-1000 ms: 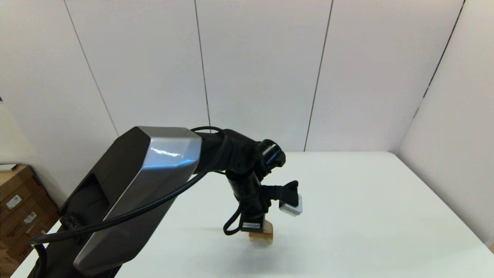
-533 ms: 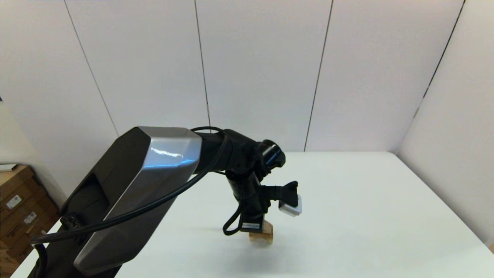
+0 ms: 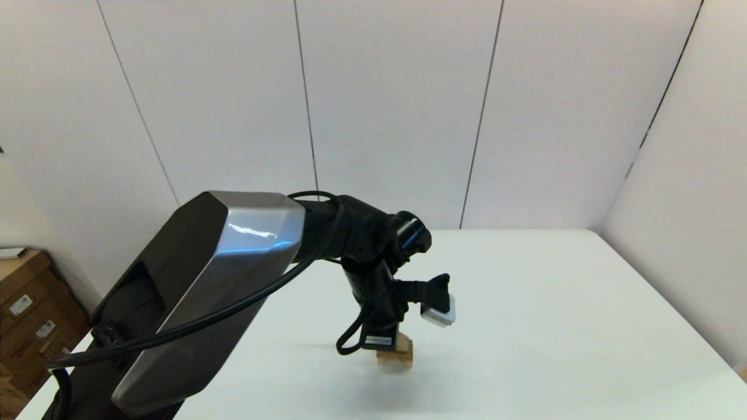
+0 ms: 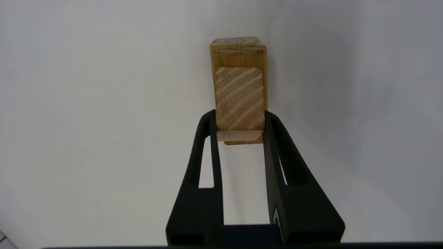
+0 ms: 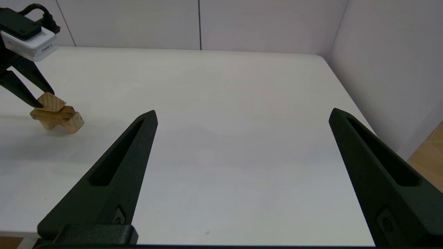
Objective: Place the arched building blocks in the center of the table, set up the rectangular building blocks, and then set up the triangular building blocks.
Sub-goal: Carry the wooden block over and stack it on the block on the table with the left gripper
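Note:
My left gripper [image 4: 240,116] is shut on the triangular building block [image 4: 238,98], its two fingers pressing the block's sides. Under that block lie the darker rectangular building block [image 4: 240,57] and the arched building block [image 4: 233,41], stacked on the white table [image 4: 86,103]. In the right wrist view the triangular building block [image 5: 52,101] tops the rectangular building block [image 5: 62,111] and the arched building block [image 5: 77,125]. The head view shows only part of the wooden stack [image 3: 397,354] below the left wrist, near the table's middle. My right gripper [image 5: 242,114] hangs open over the table's right side, holding nothing.
The left arm's big silver-and-black link [image 3: 204,291] fills the lower left of the head view. Cardboard boxes [image 3: 29,303] stand on the floor beyond the table's left edge. White walls close off the back and right of the table [image 3: 554,303].
The left wrist has not moved. The wooden stack stays where it was.

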Action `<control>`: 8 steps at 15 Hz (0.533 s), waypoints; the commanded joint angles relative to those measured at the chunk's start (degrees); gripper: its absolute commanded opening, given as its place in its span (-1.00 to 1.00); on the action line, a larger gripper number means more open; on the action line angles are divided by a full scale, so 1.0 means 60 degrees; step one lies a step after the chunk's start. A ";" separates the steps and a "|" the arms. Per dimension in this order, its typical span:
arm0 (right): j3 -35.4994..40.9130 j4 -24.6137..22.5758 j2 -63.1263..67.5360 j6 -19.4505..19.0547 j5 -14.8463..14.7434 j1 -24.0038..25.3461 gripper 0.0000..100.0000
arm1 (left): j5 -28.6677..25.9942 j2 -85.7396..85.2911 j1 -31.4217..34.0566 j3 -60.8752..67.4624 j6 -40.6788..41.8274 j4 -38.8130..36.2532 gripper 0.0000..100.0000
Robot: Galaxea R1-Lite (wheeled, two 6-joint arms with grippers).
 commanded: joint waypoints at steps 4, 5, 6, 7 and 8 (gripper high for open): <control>0.0000 -0.0001 -0.0004 -0.0005 0.0008 0.0001 1.00 | -0.0012 0.0006 -0.0016 0.0000 0.0053 0.0057 -1.00; 0.0000 -0.0001 -0.0004 -0.0005 0.0008 0.0001 1.00 | 0.0002 0.0006 -0.0016 0.0000 0.0053 0.0057 -1.00; 0.0000 -0.0001 -0.0004 -0.0005 0.0008 0.0001 1.00 | 0.0002 0.0006 -0.0016 0.0000 0.0053 0.0057 -1.00; 0.0000 -0.0001 -0.0004 -0.0005 0.0008 0.0001 1.00 | 0.0002 0.0021 -0.0016 0.0000 0.0053 0.0057 -1.00; 0.0000 -0.0001 -0.0004 -0.0005 0.0008 0.0001 1.00 | 0.0002 0.0021 -0.0016 0.0000 0.0053 0.0057 1.00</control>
